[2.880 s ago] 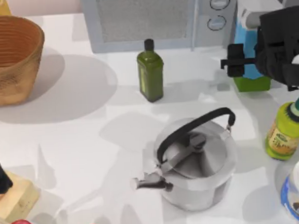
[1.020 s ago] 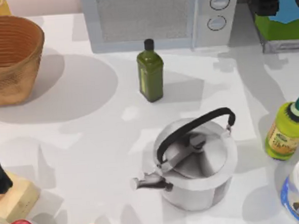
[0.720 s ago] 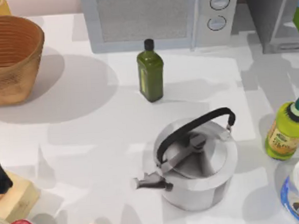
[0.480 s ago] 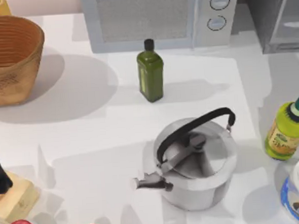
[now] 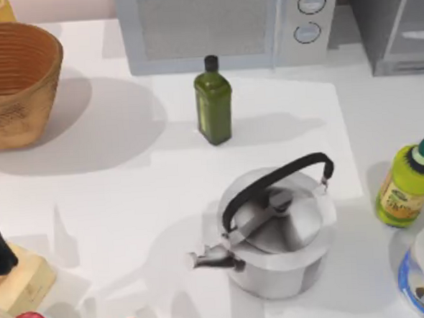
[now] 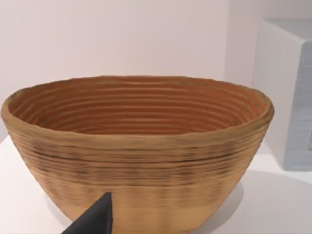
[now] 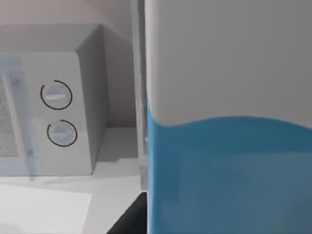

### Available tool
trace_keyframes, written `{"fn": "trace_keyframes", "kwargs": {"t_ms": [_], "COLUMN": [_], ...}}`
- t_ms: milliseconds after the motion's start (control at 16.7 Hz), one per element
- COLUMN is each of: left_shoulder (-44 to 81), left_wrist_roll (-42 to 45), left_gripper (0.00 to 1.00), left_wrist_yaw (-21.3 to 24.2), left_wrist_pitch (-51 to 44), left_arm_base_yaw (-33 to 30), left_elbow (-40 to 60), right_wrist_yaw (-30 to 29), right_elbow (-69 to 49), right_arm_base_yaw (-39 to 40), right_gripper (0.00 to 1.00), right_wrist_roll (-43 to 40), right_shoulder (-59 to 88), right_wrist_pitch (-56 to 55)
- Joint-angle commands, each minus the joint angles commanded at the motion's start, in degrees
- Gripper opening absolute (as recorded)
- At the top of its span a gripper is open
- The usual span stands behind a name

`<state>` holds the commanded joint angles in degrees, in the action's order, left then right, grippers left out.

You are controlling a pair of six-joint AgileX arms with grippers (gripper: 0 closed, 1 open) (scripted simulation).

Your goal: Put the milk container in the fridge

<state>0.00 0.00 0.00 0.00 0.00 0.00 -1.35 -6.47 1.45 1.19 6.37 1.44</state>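
Observation:
The milk container (image 7: 229, 122) stands very close in the right wrist view, white on top and light blue below. My right gripper is shut on it, and a dark finger (image 7: 130, 218) lies against its side. Just beside the carton runs a grey upright bar of the fridge (image 7: 139, 97). In the top view the fridge (image 5: 395, 25) is the dark grey box at the back right corner, with its lighter slanted door bar. My left gripper (image 6: 92, 222) stays parked at the far left, facing the woven basket.
A light grey microwave (image 5: 225, 25) stands at the back, left of the fridge. A dark green bottle (image 5: 213, 101), a steel kettle (image 5: 277, 231) and a yellow-green bottle (image 5: 408, 183) stand on the table. The woven basket (image 5: 13, 85) sits at the back left.
My right gripper lifted the milk container from the back right of the table and carried it to the fridge, out of the top view. Its shadow left the table.

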Motion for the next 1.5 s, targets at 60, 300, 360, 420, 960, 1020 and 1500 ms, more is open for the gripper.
{"fn": "trace_keyframes", "kwargs": {"t_ms": [60, 300, 360, 420, 960, 1020, 1500], "left_shoulder": [0.0, 0.0, 0.0, 0.0, 0.0, 0.0, 0.0], "left_wrist_roll": [0.0, 0.0, 0.0, 0.0, 0.0, 0.0, 0.0], "left_gripper": [1.0, 1.0, 1.0, 1.0, 1.0, 1.0, 1.0], "left_wrist_yaw": [0.0, 0.0, 0.0, 0.0, 0.0, 0.0, 0.0], "left_wrist_pitch": [0.0, 0.0, 0.0, 0.0, 0.0, 0.0, 0.0], "left_arm_base_yaw": [0.0, 0.0, 0.0, 0.0, 0.0, 0.0, 0.0], "left_elbow": [0.0, 0.0, 0.0, 0.0, 0.0, 0.0, 0.0], "right_wrist_yaw": [0.5, 1.4, 1.4, 1.4, 3.7, 4.3, 10.2], "right_elbow": [2.5, 6.5, 6.5, 6.5, -0.8, -3.1, -25.6], "right_arm_base_yaw": [-0.5, -1.4, -1.4, -1.4, -3.1, -3.8, -10.1], "right_gripper": [0.0, 0.0, 0.0, 0.0, 0.0, 0.0, 0.0], "right_wrist_roll": [-0.4, -1.2, -1.2, -1.2, -0.9, -0.9, -0.2], "right_shoulder": [-2.5, -6.4, -6.4, -6.4, 6.5, 10.7, 63.0], "right_wrist_pitch": [-0.6, -1.4, -1.4, -1.4, -10.3, -13.1, -40.6]}}
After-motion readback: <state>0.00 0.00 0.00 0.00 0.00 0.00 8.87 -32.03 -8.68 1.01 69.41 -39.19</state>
